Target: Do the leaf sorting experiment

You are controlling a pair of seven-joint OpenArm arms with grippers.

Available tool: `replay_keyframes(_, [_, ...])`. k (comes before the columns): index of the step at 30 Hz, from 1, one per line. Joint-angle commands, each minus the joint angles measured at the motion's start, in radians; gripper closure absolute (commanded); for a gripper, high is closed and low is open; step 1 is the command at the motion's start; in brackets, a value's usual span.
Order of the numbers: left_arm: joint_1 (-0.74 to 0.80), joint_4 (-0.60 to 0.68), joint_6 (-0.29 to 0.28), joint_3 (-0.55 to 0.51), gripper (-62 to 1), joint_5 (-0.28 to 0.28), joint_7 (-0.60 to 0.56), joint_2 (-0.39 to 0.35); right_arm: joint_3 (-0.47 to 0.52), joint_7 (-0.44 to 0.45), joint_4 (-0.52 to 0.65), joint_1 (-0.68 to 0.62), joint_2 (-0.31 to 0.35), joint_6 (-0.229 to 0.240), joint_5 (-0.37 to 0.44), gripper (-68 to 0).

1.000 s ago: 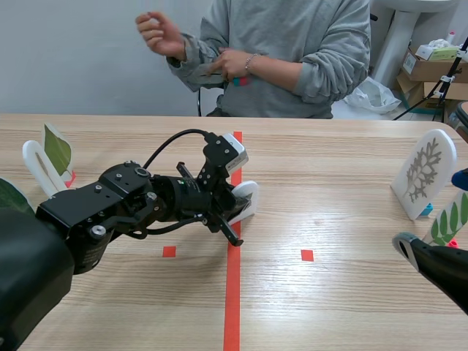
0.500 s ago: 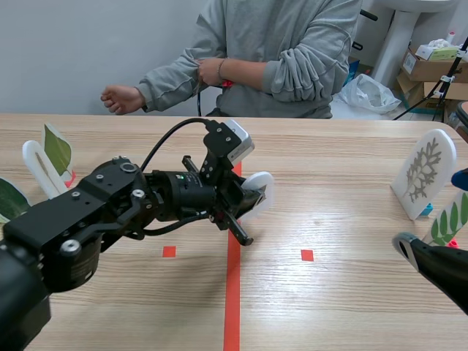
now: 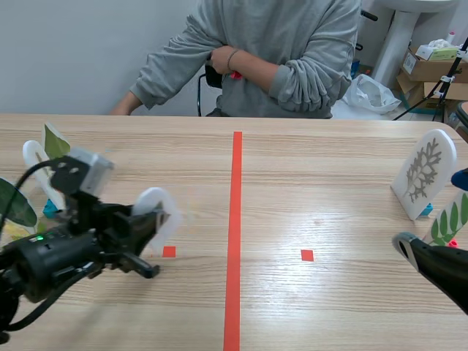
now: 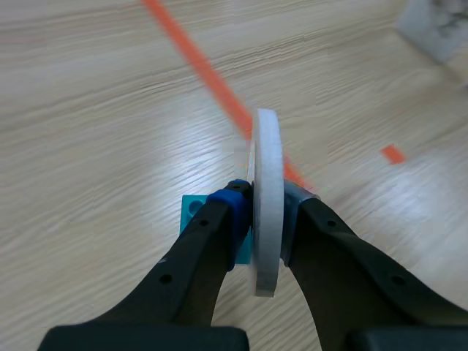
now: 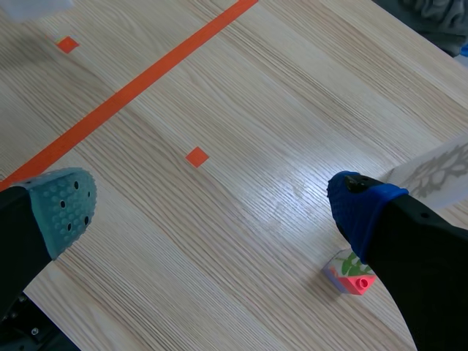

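- Pale, wood-grained tabletop (image 3: 329,183) carries an orange-red tape line up the middle, and a person sits across it at the frame's top.
- At the scene view's lower left, the left end effector (image 4: 266,210) is clenched on a white leaf card (image 4: 266,168) with a teal block (image 4: 191,214) at its foot. The card appears lifted clear of the wood.
- At the lower right, the right end effector (image 5: 212,208) is released and holds nothing.
- The card is thin, smooth and round-topped, pinched edge-on between soft pads, so it could pivot or slip.
- The standing leaf cards (image 3: 47,157) at the left edge look top-heavy, and a low sweep could topple them.
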Motion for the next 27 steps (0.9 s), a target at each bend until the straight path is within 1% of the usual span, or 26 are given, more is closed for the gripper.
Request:
replay_keyframes(1, [-0.035,-0.032,0.032,-0.036,-5.1,-0.012,-0.033,-0.001,-0.001,0.011,-0.002,0.01,0.008,0.007,0.007,-67.9])
replay_keyframes(3, [-0.048,-0.059,0.075,-0.097,-5.1,-0.012,-0.038,-0.01,-0.001,0.008,-0.002,0.014,0.008,0.007,0.007,-67.9])
replay_keyframes(5, [-0.073,-0.1,0.097,-0.142,-5.1,-0.014,-0.042,-0.031,-0.001,0.004,-0.002,0.024,0.008,0.007,0.007,-67.9])
replay_keyframes(7, [-0.101,-0.149,0.101,-0.175,-5.1,-0.015,-0.045,-0.059,-0.001,0.003,-0.002,0.03,0.008,0.007,0.007,-67.9])
replay_keyframes(10, [-0.139,-0.23,0.113,-0.206,-5.1,-0.03,-0.059,-0.099,-0.001,0.003,-0.002,0.037,0.008,0.007,0.007,-67.9])
replay_keyframes(16, [-0.202,-0.369,0.123,-0.23,-5.1,-0.03,-0.084,-0.146,-0.001,-0.003,-0.002,0.037,0.008,0.007,0.007,-67.9])
replay_keyframes(18, [-0.208,-0.387,0.123,-0.229,-5.1,-0.029,-0.093,-0.151,-0.001,-0.009,-0.002,0.037,0.008,0.007,0.007,-67.9])
replay_keyframes(26, [-0.203,-0.388,0.125,-0.229,-5.2,-0.028,-0.081,-0.147,-0.001,-0.016,-0.002,0.037,0.008,0.007,0.007,-67.9])
replay_keyframes(27, [-0.201,-0.388,0.123,-0.229,-6.0,-0.025,-0.078,-0.147,-0.001,-0.016,-0.002,0.037,0.008,0.007,0.007,-67.9])
